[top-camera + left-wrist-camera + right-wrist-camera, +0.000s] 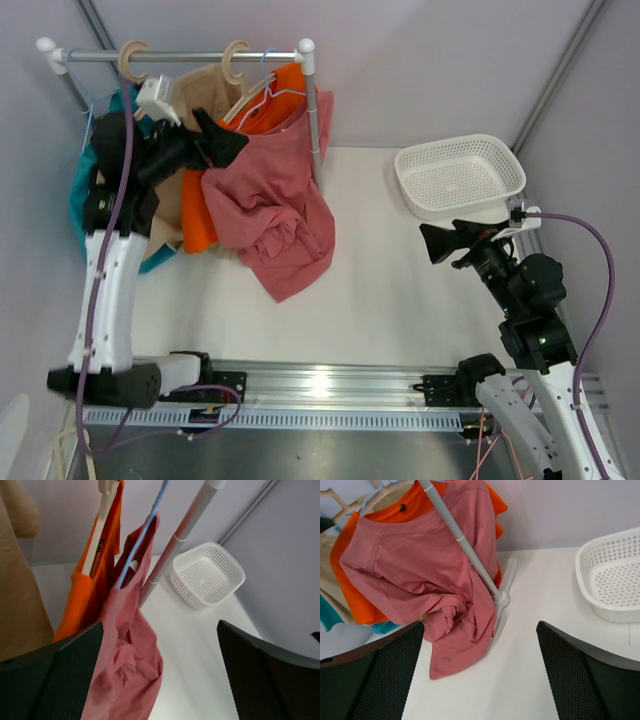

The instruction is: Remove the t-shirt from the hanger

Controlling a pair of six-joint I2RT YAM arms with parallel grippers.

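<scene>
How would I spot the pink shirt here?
Find the clothes rail at the table's far left. The pink shirt hangs at its right end by the upright post, bunched and drooping to the table; its neighbours are orange, beige and teal.

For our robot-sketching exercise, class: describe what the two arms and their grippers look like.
The left arm and right arm have white links, black joints and a lilac cable running along each. The left gripper and right gripper have broad black fingers with a fine mesh texture inside.
</scene>
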